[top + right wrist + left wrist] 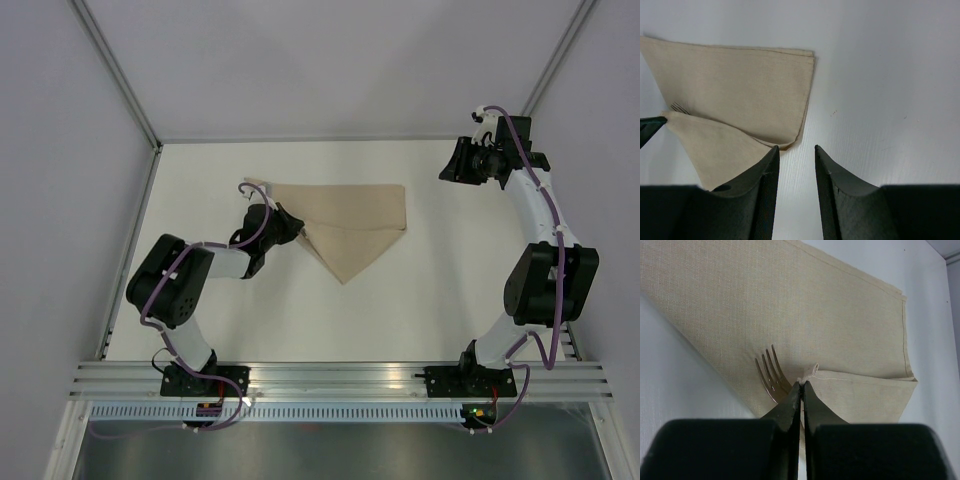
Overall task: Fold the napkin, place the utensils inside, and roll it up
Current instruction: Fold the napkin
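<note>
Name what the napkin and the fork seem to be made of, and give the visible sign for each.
The napkin looks like woven cloth, matte beige: a fine grid of threads shows, it has a stitched hem, and it folds softly. The fork is smooth and slightly glossy, with pale highlights along its tines. It could be metal or hard plastic; the look leaves that open.

Fork (769, 372) handle hidden by napkin (790, 305) flap & left gripper (802, 384); only tines vis.
</note>
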Motion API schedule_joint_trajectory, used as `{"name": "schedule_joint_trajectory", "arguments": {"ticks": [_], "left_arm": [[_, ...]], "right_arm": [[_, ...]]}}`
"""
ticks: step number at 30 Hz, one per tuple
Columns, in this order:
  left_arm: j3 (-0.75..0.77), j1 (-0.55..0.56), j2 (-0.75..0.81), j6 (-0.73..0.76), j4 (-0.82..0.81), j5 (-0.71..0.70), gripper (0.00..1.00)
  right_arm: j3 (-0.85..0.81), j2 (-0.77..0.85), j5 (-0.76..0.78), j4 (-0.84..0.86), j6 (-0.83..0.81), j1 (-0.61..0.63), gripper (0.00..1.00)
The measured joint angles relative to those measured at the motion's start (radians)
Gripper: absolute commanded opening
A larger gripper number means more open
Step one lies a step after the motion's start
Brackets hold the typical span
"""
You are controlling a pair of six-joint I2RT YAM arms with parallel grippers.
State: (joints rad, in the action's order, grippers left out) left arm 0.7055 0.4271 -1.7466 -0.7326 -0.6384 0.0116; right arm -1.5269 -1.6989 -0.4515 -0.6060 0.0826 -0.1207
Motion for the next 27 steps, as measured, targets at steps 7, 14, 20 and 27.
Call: {"name": "schedule_joint_trajectory", "arguments": {"ticks": [7, 14, 20, 27], "left_arm": [[0.0, -0.012, -0.003, -0.008, 0.0, 0.001, 0.18], [0.0, -0.033, -0.007, -0.019, 0.001, 0.002, 0.53], [0.0, -0.087, 0.023, -0.022, 0.017, -0.002, 0.58], [0.055, -0.241, 0.081, -0.022, 0.116, -0.022, 0.58]], "right_arm": [[0.0, 0.0, 0.0, 0.0, 0.0, 0.001, 0.41], [0.0, 0.0, 0.0, 0.0, -0.001, 0.001, 0.4], [0.0, 0.0, 0.0, 0.0, -0.001, 0.001, 0.41], [0.0, 0.0, 0.0, 0.0, -0.001, 0.006, 0.41]]}}
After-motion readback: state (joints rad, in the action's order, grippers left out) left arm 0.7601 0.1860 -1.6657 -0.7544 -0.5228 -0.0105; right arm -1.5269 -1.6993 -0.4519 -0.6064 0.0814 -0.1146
